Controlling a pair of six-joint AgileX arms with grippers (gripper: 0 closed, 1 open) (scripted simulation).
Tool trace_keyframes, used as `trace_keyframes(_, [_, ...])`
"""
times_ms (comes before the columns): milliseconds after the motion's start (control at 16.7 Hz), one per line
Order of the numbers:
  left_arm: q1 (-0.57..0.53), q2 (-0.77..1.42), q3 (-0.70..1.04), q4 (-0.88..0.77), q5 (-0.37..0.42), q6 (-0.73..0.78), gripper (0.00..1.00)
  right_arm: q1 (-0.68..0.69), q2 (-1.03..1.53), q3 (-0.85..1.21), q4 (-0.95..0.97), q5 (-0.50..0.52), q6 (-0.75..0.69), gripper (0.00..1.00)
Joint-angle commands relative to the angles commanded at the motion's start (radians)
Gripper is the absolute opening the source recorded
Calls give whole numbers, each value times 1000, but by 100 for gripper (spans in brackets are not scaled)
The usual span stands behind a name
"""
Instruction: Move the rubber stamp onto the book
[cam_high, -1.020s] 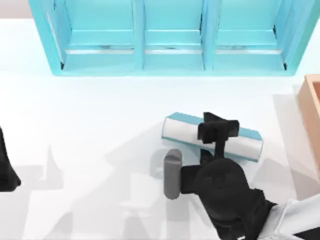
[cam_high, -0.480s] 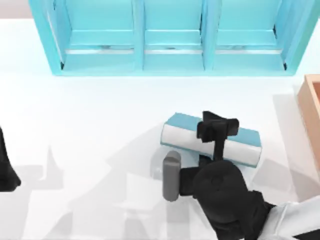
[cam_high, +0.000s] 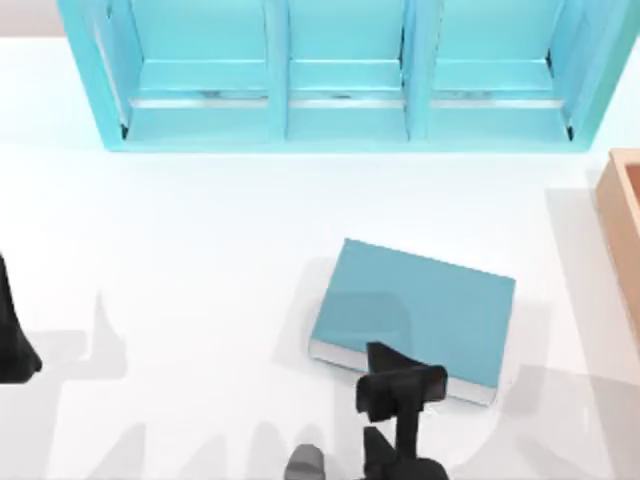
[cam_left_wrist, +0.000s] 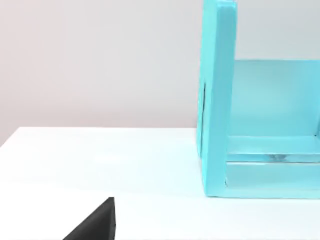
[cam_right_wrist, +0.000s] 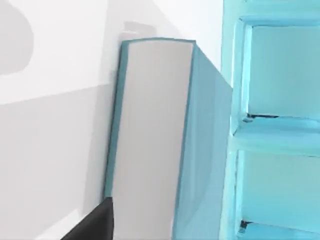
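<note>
The right pincer (cam_high: 400, 392), whose grip cannot be told, hovers at the near edge of the plain, unlettered teal book (cam_high: 420, 310) lying flat on the white bench (cam_high: 200, 250) just beyond it.

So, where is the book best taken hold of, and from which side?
Probably the white page edge, coming in low from the table's near side, where the right gripper is. The book lies flat, cover up, and looks too broad to span; only its thickness seems grippable.
</note>
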Motion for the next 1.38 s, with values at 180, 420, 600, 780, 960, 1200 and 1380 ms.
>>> trace_keyframes(180, [0, 0, 0, 0, 0, 0, 100, 115, -52, 9, -231, 92, 186, 100])
trace_keyframes(420, [0, 0, 0, 0, 0, 0, 100, 181, -114, 16, -468, 186, 350, 100])
trace_keyframes(600, [0, 0, 0, 0, 0, 0, 100, 183, -136, 16, -538, 218, 392, 100])
trace_keyframes(780, [0, 0, 0, 0, 0, 0, 100, 183, -137, 16, -541, 219, 393, 100])
trace_keyframes(960, [0, 0, 0, 0, 0, 0, 100, 169, -130, 27, -542, 207, 391, 100])
trace_keyframes(1200, [0, 0, 0, 0, 0, 0, 100, 21, -86, 159, -597, 82, 384, 100])
trace_keyframes(1380, [0, 0, 0, 0, 0, 0, 100, -201, -36, 322, -698, -84, 381, 100])
